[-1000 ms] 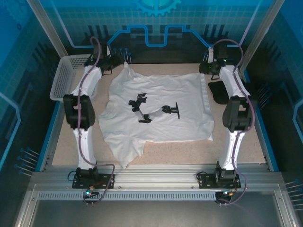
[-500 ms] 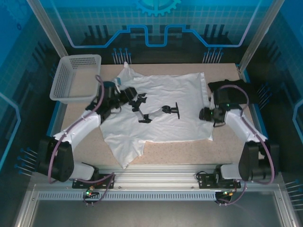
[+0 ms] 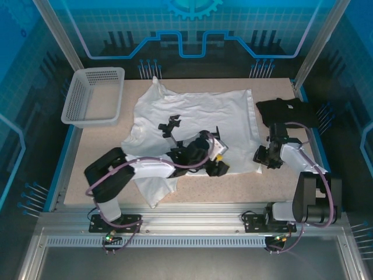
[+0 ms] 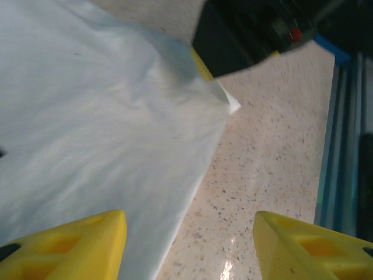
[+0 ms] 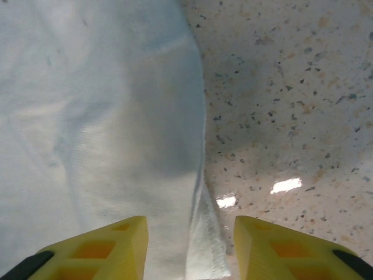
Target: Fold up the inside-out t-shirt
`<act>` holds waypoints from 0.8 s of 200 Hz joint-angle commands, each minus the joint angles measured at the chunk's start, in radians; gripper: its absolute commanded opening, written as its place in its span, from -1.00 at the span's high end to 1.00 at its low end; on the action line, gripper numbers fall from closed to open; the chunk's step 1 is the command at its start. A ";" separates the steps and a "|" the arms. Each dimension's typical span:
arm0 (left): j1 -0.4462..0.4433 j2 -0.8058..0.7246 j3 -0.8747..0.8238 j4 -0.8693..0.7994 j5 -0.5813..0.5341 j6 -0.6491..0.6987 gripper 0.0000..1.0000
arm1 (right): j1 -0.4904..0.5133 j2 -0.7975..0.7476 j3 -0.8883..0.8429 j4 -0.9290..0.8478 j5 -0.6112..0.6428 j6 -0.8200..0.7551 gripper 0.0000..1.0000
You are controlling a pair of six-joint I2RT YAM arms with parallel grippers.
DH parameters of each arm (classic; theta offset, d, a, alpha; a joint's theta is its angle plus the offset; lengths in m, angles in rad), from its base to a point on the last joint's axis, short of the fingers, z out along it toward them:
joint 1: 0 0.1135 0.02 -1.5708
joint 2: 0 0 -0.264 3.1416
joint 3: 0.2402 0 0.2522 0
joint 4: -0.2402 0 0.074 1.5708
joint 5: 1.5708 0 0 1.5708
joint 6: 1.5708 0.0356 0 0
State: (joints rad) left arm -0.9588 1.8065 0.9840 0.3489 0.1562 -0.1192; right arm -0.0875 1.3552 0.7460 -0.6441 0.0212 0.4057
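the inside-out t-shirt (image 3: 192, 125) lies spread flat and wrinkled in the middle of the table (image 3: 233, 189). its sleeves point to 9 o'clock and its hem edge runs along the 3 o'clock side. small dark marks sit near its centre, and no fold has been made in it.

well to the left of the shirt's 5 o'clock corner, the left gripper (image 3: 220, 168) is raised over the near edge. in the left wrist view its yellow fingers (image 4: 64, 245) stand wide apart, straddling the line where cloth meets bare table, with nothing pinched. the right gripper (image 3: 259, 157) sits just beside the same corner on the 4 o'clock side. in its own view the fingers (image 5: 87, 248) are parted less widely, and the turned-over edge of the hem (image 5: 201, 245) lies flat between them, not gripped.

further out, a black folded garment (image 3: 285, 109) rests at 2 o'clock, just beside the shirt's far right corner. a white mesh basket (image 3: 73, 108) stands at 10 o'clock, well apart from both grippers.

the step in hand looks like the approach for the first grasp, with the right gripper at one corner and the left still moving toward it. next, each would need to drop until one finger slides under the edge, then close on a single layer. the two could end up crowded, so one pick point likely wants to shift along the edge before any lift. a grasp taken too shallow could slip off the thin hem.
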 commanded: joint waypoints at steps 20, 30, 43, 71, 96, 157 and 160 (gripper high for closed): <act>-0.082 0.192 0.190 -0.035 -0.042 0.237 -0.22 | -0.018 0.052 0.022 -0.022 -0.073 -0.023 0.56; -0.094 0.233 0.231 -0.054 -0.053 0.267 -0.22 | -0.019 0.053 0.021 -0.021 -0.080 -0.025 0.68; -0.105 0.274 0.278 -0.078 -0.066 0.304 -0.22 | -0.021 0.044 0.020 -0.017 -0.085 -0.028 0.84; -0.116 0.355 0.359 -0.101 -0.106 0.341 -0.21 | -0.021 -0.011 0.011 -0.012 -0.116 -0.030 0.99; -0.118 0.409 0.416 -0.127 -0.154 0.349 -0.17 | -0.023 -0.059 0.022 -0.032 -0.173 -0.028 1.00; -0.116 0.413 0.374 -0.023 -0.197 0.304 0.68 | -0.027 -0.099 0.049 -0.047 -0.247 -0.030 1.00; -0.115 0.403 0.361 -0.012 -0.195 0.303 0.73 | -0.026 -0.099 0.052 -0.046 -0.258 -0.031 1.00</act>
State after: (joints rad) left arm -1.0725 2.2425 1.3937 0.2749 -0.0212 0.1997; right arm -0.1062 1.2705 0.7631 -0.6628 -0.1562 0.3843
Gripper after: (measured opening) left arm 0.218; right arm 0.057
